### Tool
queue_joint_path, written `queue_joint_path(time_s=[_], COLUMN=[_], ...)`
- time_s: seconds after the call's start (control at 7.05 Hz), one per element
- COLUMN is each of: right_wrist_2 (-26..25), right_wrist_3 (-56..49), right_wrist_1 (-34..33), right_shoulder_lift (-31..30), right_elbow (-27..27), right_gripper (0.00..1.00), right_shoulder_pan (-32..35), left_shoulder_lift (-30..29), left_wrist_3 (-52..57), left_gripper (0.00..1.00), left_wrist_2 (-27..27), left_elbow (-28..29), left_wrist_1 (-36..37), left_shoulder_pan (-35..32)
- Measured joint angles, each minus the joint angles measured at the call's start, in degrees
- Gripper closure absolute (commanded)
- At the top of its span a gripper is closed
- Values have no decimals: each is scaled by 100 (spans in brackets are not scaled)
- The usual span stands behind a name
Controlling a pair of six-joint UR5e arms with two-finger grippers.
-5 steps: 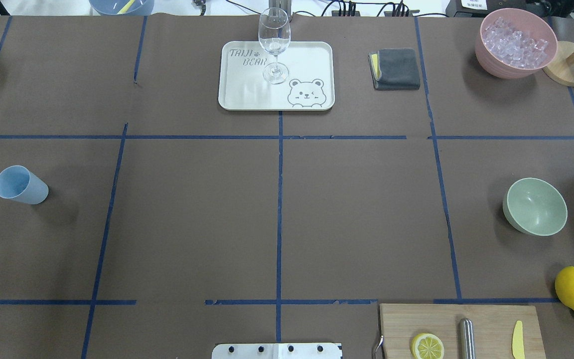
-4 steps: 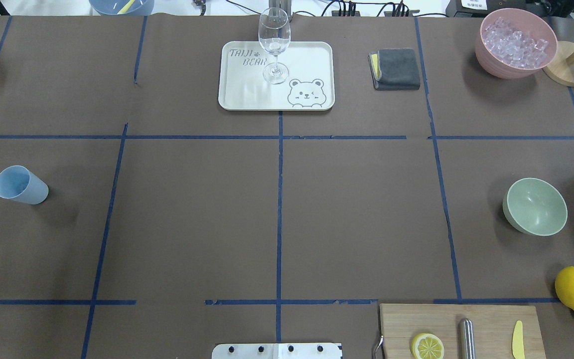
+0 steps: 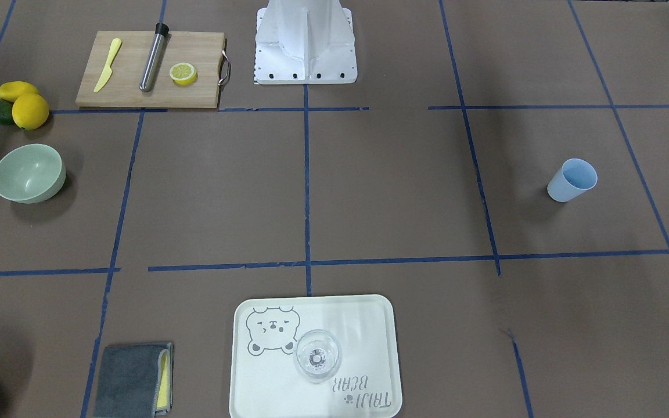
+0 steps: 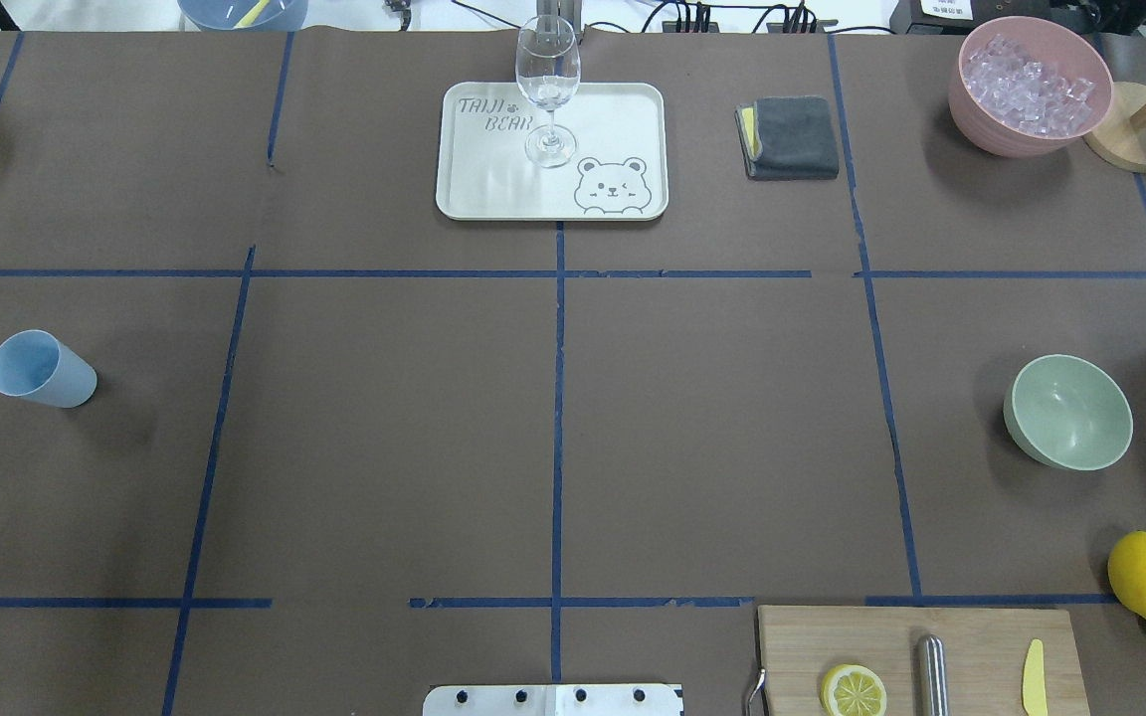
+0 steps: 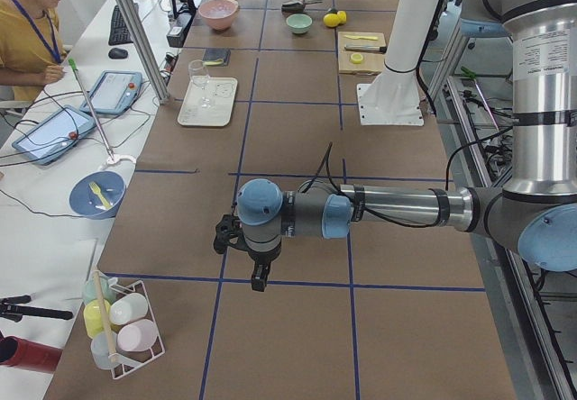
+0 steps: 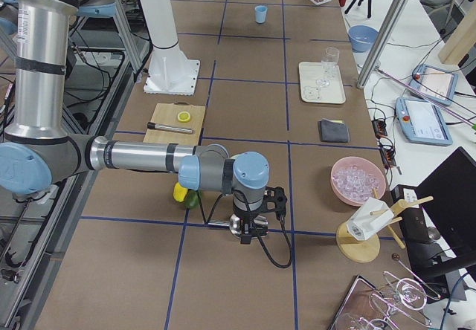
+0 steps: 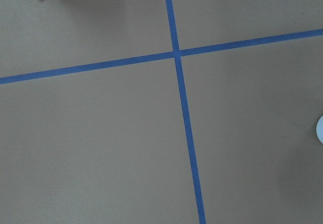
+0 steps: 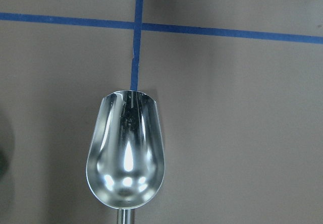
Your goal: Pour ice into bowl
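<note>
Overhead exterior: I find the ice (image 4: 1029, 82), a heap of clear whitish cubes, in the round pink container (image 4: 971, 111) at the far right corner. The round sage-green matte bowl (image 4: 1068, 411) stands empty, well apart from it and nearer the robot.

Exterior left: the left gripper (image 5: 259, 278) hangs over bare table. I cannot tell whether its fingers are spread.

Exterior right: the right gripper (image 6: 251, 233) hangs well above the metal scoop. Its state cannot be told either.

Right wrist: a polished metal scoop (image 8: 126, 151) is empty, and no fingers are in frame.

Risk, in my judgement: cubes sliding off the scoop's open lip during the carry, or the arm striking the wooden stand (image 4: 1135, 127) just beside the container.
</note>
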Motion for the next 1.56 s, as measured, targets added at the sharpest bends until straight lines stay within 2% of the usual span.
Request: queue_joint_path(time_s=[0.43, 0.85, 0.99, 1.13, 1.56], right_wrist_2=[43, 469, 555, 592, 336], right_wrist_3=[49, 206, 218, 276, 1644], right_wrist_1=[31, 604, 1067, 1565, 2469], right_shoulder_lift=[189, 105, 50, -20, -246], right_elbow=[551, 580, 584, 576, 513], right_gripper=[0, 0, 9, 1, 0], right_shoulder_pan=[-6, -68, -273, -556, -1732], left_shoulder_lift=[-6, -8, -8, -8, -6], left_wrist_3=[0, 1, 2, 8, 4], left_gripper=[0, 0, 0, 0, 0], left_wrist_2=[0, -4, -8, -17, -32], left_elbow=[-39, -41, -43, -46, -31], left_wrist_1=[-3, -171, -193, -202, -363], left_shoulder_pan=[2, -2, -2, -2, 0])
